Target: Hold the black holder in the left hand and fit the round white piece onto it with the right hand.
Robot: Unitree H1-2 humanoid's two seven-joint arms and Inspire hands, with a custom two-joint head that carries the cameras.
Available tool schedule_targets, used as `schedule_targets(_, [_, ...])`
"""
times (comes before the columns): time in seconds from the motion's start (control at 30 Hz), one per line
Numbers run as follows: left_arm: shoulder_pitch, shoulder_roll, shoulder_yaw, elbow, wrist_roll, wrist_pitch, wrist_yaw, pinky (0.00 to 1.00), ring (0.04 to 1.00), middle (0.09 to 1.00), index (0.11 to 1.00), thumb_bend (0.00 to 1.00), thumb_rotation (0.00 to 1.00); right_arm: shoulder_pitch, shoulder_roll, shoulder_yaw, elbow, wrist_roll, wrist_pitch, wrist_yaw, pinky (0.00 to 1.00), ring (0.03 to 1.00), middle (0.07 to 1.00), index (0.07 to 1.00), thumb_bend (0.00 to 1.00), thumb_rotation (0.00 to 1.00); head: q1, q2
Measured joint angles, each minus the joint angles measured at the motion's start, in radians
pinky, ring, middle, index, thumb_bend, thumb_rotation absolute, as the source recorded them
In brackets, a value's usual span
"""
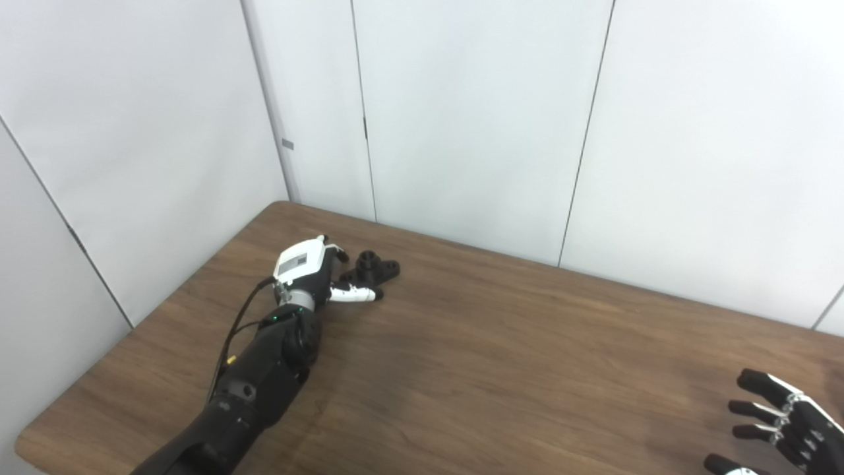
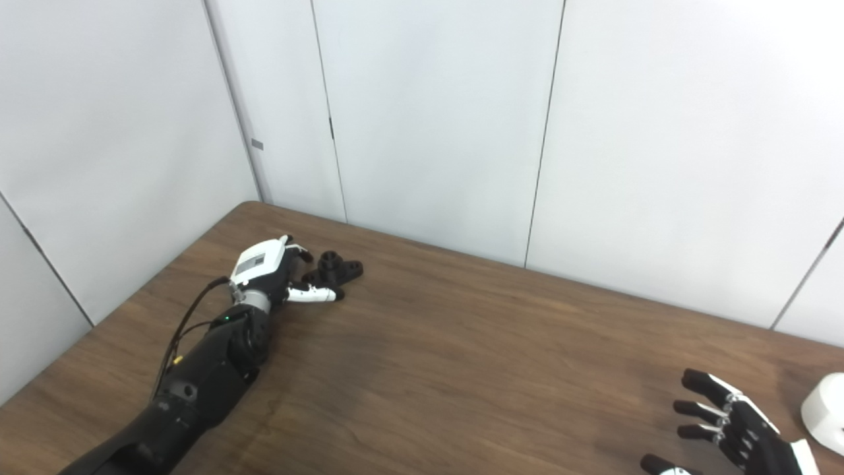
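Dark wood counter [image 1: 501,369] filling the lower half of both views, white wall panels [image 1: 475,119] behind it. Left hand [image 1: 310,267] reached far out to the upper left of the frame, near the counter's back corner, white back plate turned up. Fingers [image 1: 356,294] bent around the near side of the black holder [image 1: 372,267], the white-and-black thumb lying along the counter just below it and touching or almost touching it; a fingertip at its upper left. Cannot tell whether the hold is firm or merely a loose cupping. Holder resting on the counter, a low black piece with a raised round boss and lobes with holes, not lifted. Black forearm [image 1: 257,382] stretching from the bottom edge up to the hand, thin cable [image 1: 241,316] looping along its left side, a small green light near the wrist.

Right hand [image 2: 732,429] at the lower right corner of the frame, partly cut off, fingers [image 2: 709,386] spread apart and released, grasping nothing, pointing up and left. Round white piece [image 2: 824,412] seen only in the right eye view, at the right edge of the frame, sitting on the counter just beside the right hand and apart from it, well away from the holder.
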Motion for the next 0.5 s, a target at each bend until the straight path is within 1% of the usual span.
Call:
schedule_targets(0.07, [-0.007, 0.007, -0.008, 0.001, -0.002, 0.001, -0.009, 1.00, 1.000, 0.946, 0.594, 0.79, 0.25, 0.004, 0.000, 0.000, -0.003, 0.000, 0.006, 0.000, 0.60, 0.713, 0.800, 0.782, 0.74, 0.10, -0.002, 0.002])
schedule_targets(0.1, [-0.016, 0.014, -0.013, 0.004, -0.004, 0.001, -0.019, 1.00, 1.000, 0.934, 0.542, 0.66, 0.16, 0.005, 0.000, 0.000, -0.007, 0.000, 0.010, 0.000, 0.60, 0.714, 0.800, 0.781, 0.74, 0.10, -0.002, 0.005])
schedule_targets(0.13, [-0.023, 0.019, -0.017, 0.007, -0.007, 0.001, -0.033, 1.00, 1.000, 0.919, 0.509, 0.58, 0.11, 0.006, 0.000, 0.000, -0.009, 0.000, 0.014, 0.000, 0.60, 0.714, 0.800, 0.781, 0.74, 0.11, -0.002, 0.005])
schedule_targets(0.17, [-0.030, 0.024, -0.023, 0.012, -0.010, -0.001, -0.040, 1.00, 1.000, 0.910, 0.497, 0.55, 0.09, 0.007, 0.000, -0.001, -0.013, 0.000, 0.016, 0.000, 0.60, 0.713, 0.798, 0.780, 0.74, 0.11, -0.002, 0.005])
schedule_targets(0.3, [-0.033, 0.024, -0.035, 0.037, -0.022, -0.027, -0.024, 1.00, 1.000, 0.893, 0.484, 0.53, 0.06, 0.008, 0.000, -0.003, -0.024, -0.001, 0.017, 0.000, 0.60, 0.707, 0.793, 0.780, 0.72, 0.09, -0.002, 0.005])
schedule_targets(0.5, [-0.019, 0.014, -0.041, 0.083, -0.034, -0.105, 0.071, 1.00, 0.961, 0.860, 0.484, 0.52, 0.06, 0.008, 0.000, -0.003, -0.025, -0.001, 0.018, 0.000, 0.60, 0.704, 0.809, 0.787, 0.70, 0.07, -0.005, 0.008])
